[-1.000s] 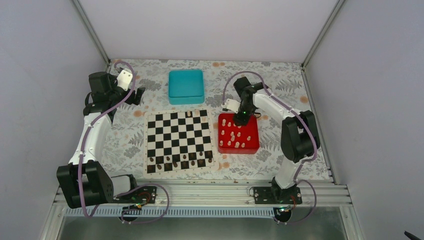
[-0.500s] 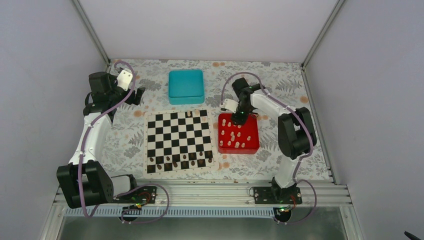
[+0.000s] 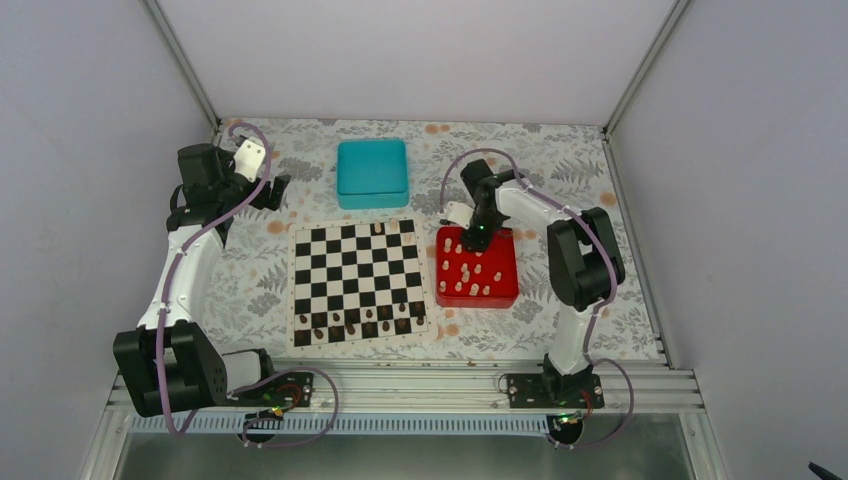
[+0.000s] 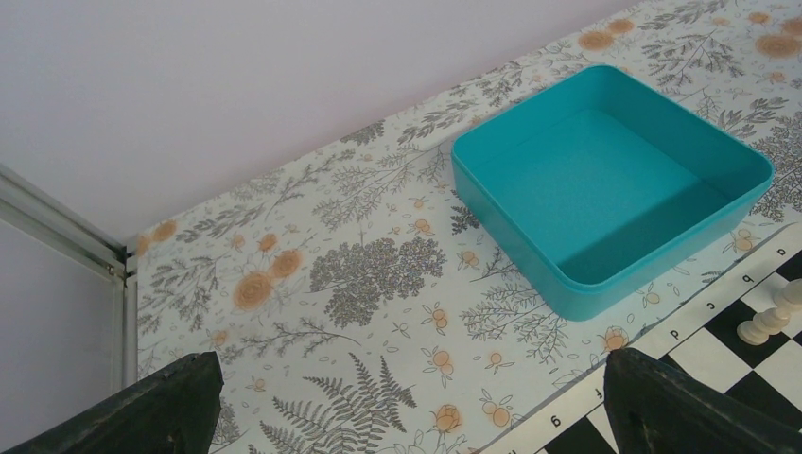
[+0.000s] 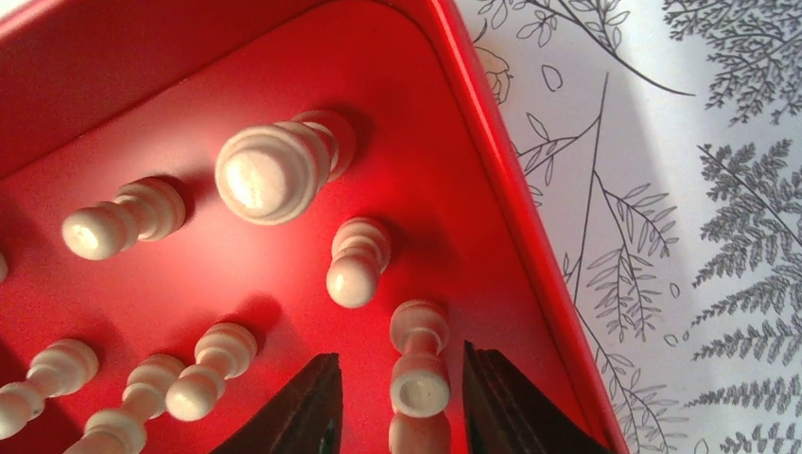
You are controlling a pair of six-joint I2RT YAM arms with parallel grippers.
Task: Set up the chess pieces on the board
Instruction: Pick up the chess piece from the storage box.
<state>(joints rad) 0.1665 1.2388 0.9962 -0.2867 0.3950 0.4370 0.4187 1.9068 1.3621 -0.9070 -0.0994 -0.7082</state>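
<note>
A table (image 3: 600, 200) with a flowery cloth is seen from above. The left arm (image 3: 185, 270) is bent up along the left side, and its wrist is turned toward the far middle of the table. The left gripper (image 4: 407, 378) is held wide open, and nothing is held in it. The right arm (image 3: 575, 250) is folded over, and its wrist is pointed down into the far part of the red tray (image 3: 478, 300). The board (image 3: 350, 270) is laid flat in the middle, between the two arms. A teal box (image 3: 372, 172) is set just behind the board. Dark pieces (image 3: 370, 315) are lined up on the near rows of the board, and one cream piece (image 3: 378, 229) is stood on its far row. Most of the chess pieces (image 3: 470, 272) are spread in the red tray, just right of the board. The right gripper (image 5: 397, 357) is partly open, and one cream pawn (image 5: 419, 364) is stood between its fingers (image 5: 312, 407) with thin gaps on both sides.
</note>
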